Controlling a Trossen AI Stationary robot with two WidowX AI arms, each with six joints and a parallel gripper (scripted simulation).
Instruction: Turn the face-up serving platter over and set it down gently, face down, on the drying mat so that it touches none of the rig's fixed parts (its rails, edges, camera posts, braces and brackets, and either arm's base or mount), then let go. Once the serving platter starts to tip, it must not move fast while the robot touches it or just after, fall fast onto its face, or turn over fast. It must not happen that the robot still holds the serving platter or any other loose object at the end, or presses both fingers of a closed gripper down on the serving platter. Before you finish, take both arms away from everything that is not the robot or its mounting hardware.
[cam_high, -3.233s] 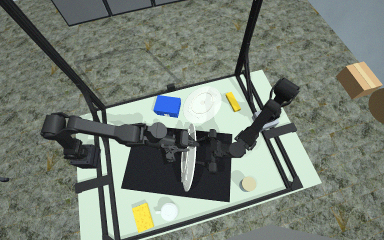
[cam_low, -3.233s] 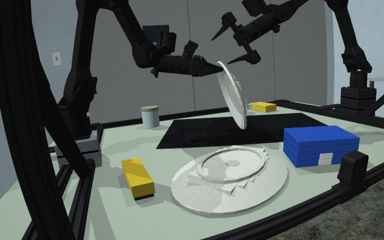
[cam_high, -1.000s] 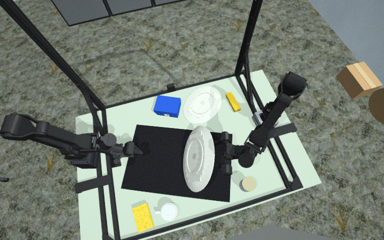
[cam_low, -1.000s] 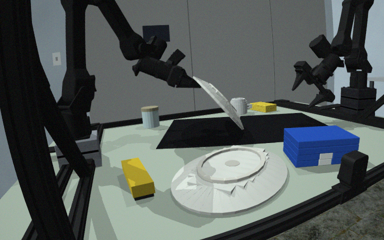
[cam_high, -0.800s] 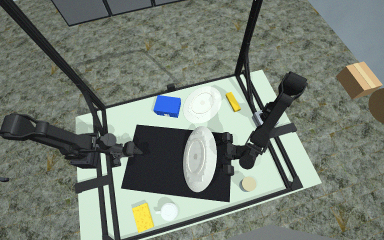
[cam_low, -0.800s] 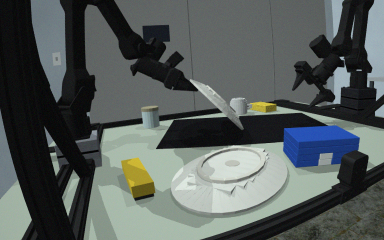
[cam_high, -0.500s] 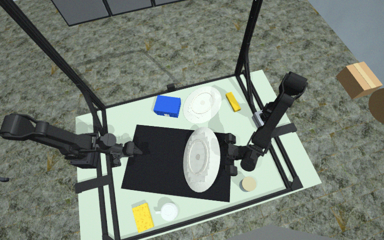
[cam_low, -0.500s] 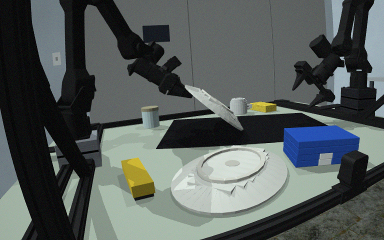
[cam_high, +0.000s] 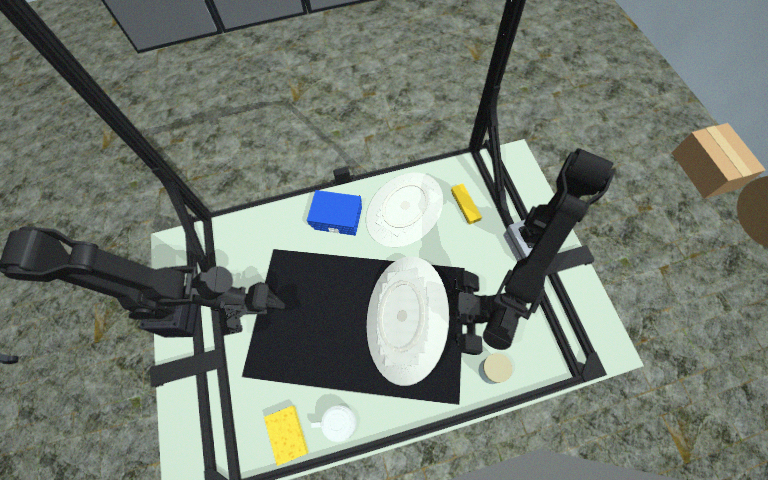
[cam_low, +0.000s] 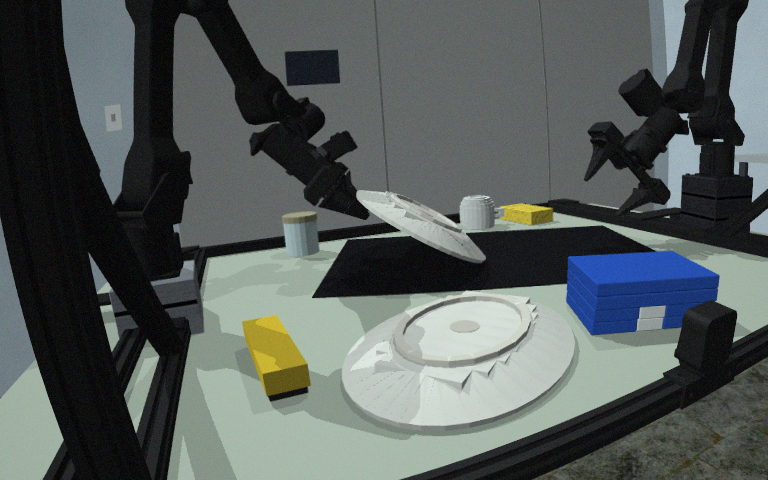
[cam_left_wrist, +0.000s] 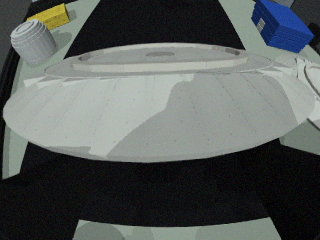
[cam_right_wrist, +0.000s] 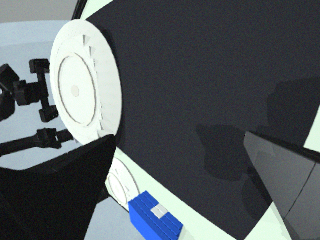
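Note:
The white serving platter (cam_high: 402, 353) (cam_low: 424, 226) (cam_left_wrist: 140, 115) (cam_right_wrist: 75, 102) leans over the black drying mat (cam_high: 317, 339) (cam_low: 555, 249) (cam_right_wrist: 200, 60), foot ring up and face slanting down. Its low edge is at or just above the mat; contact cannot be told. Its other edge is raised beside my left gripper (cam_high: 457, 311) (cam_low: 365, 213). That gripper is open, its fingers spread at and under the raised rim; the tips are partly hidden. My right gripper (cam_high: 287, 305) (cam_low: 604, 195) (cam_right_wrist: 181, 139) is open and empty, above the mat's far end, apart from the platter.
A second white platter (cam_high: 390, 233) (cam_low: 453, 404) lies foot ring up beside a blue box (cam_high: 334, 209) (cam_low: 640, 288) and a yellow block (cam_high: 466, 203) (cam_low: 274, 356). A jar (cam_high: 498, 367) (cam_low: 301, 237) stands near my left gripper. A mug (cam_high: 339, 423) (cam_low: 476, 212) and sponge (cam_high: 286, 434) (cam_low: 526, 213) are beyond the mat.

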